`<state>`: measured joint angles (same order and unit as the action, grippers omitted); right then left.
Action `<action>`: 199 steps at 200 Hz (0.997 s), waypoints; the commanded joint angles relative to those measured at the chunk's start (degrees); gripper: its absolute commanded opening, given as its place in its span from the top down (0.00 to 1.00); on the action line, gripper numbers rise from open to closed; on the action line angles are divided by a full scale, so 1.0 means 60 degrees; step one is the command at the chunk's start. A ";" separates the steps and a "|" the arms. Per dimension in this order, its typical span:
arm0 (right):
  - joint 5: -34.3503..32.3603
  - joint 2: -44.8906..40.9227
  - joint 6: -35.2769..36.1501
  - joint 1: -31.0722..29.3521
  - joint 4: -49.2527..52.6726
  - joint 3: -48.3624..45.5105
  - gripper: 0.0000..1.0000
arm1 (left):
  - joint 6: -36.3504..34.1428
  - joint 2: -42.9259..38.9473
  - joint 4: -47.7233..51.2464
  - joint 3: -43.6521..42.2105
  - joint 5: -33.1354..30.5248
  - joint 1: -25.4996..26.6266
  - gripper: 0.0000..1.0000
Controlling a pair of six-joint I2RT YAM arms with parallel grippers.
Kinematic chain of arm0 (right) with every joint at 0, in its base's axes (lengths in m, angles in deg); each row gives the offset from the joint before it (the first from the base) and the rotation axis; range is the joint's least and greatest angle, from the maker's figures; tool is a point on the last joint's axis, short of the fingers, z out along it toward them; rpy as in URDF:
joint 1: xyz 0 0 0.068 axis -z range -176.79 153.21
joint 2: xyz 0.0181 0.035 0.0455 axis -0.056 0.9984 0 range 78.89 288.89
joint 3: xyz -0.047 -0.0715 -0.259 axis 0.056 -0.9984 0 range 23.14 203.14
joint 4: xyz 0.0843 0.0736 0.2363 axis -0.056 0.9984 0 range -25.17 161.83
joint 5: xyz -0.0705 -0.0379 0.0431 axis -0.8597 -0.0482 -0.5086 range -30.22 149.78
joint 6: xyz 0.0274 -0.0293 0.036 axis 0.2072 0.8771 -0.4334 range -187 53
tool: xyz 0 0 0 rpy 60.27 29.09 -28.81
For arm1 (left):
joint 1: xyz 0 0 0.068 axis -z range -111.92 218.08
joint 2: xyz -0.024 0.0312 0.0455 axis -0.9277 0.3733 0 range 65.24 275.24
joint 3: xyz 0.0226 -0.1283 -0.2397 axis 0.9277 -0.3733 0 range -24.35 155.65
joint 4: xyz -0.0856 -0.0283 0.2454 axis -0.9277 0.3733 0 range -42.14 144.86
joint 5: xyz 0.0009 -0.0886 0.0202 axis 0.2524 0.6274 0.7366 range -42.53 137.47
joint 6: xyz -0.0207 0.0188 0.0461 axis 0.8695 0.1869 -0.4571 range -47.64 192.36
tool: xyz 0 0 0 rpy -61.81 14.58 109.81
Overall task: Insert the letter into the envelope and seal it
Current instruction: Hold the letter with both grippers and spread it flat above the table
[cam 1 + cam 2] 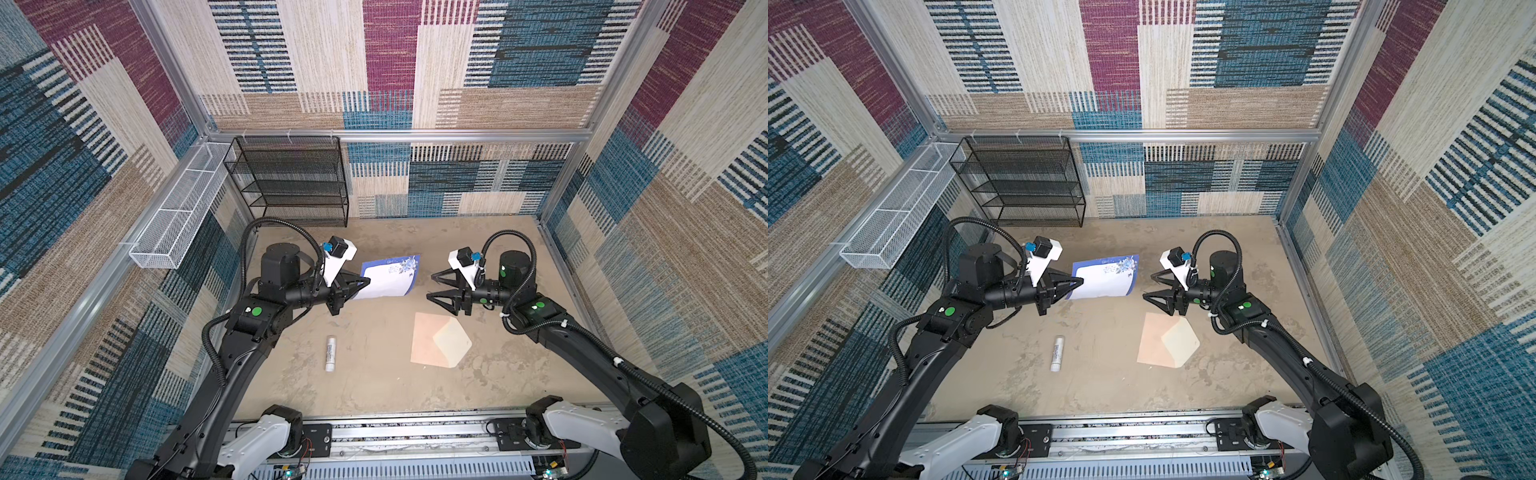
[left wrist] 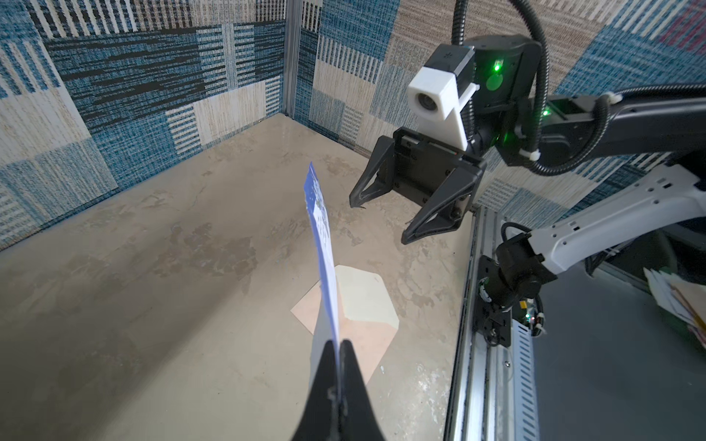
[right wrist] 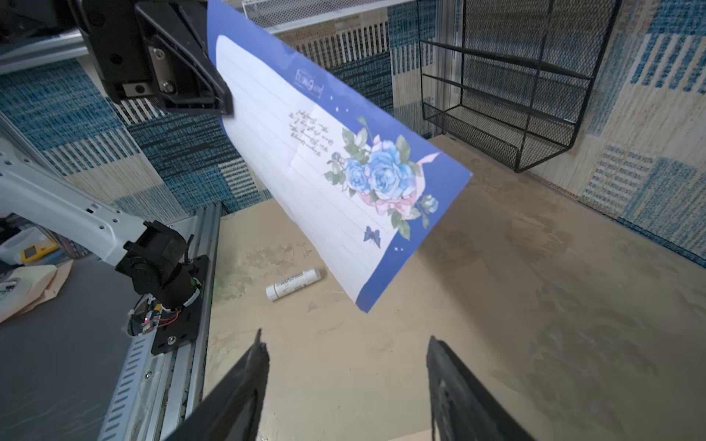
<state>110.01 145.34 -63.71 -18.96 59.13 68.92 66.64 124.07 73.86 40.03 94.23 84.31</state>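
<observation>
The scene is softly and evenly lit — only faint shadows are seen on the tabletop (image 1: 374,395) beneath the right gripper (image 1: 431,286). Wall frames (image 1: 172,70) are bowed at the top views' edges; its fingers (image 3: 244,385) are blurred up close.

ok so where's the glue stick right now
In both top views the glue stick lies on the tabletop left of centre, apart from the envelope to its right.

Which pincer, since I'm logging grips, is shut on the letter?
The left pincer, clamped on the letter; the right pincer stands open, empty, apart from it.
</observation>
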 commanded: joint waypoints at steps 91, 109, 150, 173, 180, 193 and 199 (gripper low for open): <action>0.0856 0.0771 -0.4041 0.0088 -0.5513 -0.1032 0.30 | 0.4111 0.0099 -0.3815 -0.1197 0.1318 -0.0081 1.00; 0.0916 0.0973 -0.4253 0.0077 -0.5773 -0.0927 0.30 | 0.4385 0.0170 -0.4153 -0.1400 0.1331 -0.0096 1.00; 0.0987 0.1545 -0.4740 0.0077 -0.6290 -0.0666 0.32 | 0.4776 0.0259 -0.4710 -0.1775 0.1274 -0.0085 1.00; 0.1058 0.1839 -0.5008 0.0048 -0.6476 -0.0469 0.35 | 0.4849 0.0333 -0.4870 -0.1946 0.1221 -0.0085 1.00; 0.1061 0.1928 -0.5080 0.0034 -0.6463 -0.0410 0.36 | 0.4829 0.0359 -0.4851 -0.1976 0.1157 -0.0090 1.00; 0.1048 0.2097 -0.5338 0.0019 -0.6435 -0.0272 0.39 | 0.4670 0.0404 -0.4680 -0.1985 0.0916 -0.0092 1.00; 0.1040 0.2156 -0.5511 0.0019 -0.6423 -0.0218 0.40 | 0.4571 0.0416 -0.4569 -0.1985 0.0737 -0.0075 1.00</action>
<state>115.72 157.10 -92.24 -18.68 23.48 66.21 94.71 126.25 47.37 28.25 101.56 83.85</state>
